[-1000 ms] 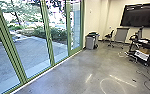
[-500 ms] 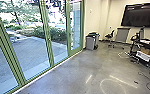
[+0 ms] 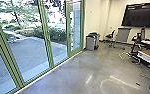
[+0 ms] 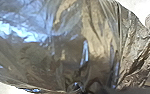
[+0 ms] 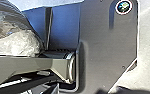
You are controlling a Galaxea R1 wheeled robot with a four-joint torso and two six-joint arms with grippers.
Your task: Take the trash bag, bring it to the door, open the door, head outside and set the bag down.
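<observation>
In the left wrist view the trash bag (image 4: 66, 37), shiny, dark and see-through, bulges close to the camera, its plastic gathered into folds at one edge. Part of the same kind of filled plastic bag (image 5: 13, 37) shows in the right wrist view beside the robot's jointed bar, with pale crumpled stuff inside. What grips the bag is hidden. The glass door wall (image 3: 47, 37) with green frames runs along the left in the head view, a paved yard (image 3: 31, 55) beyond it.
A grey bin (image 3: 91, 42) stands by the far end of the glass wall. Farther right are a chair (image 3: 111, 36), a grey rolling panel (image 3: 122, 35) and a black cart (image 3: 146, 53) with cables on the floor. A large dark screen (image 3: 141, 15) hangs on the wall.
The head camera's picture has shifted slightly, with the cart and screen lying a little farther right and the near door frames farther left. Nothing in the room has visibly moved.
</observation>
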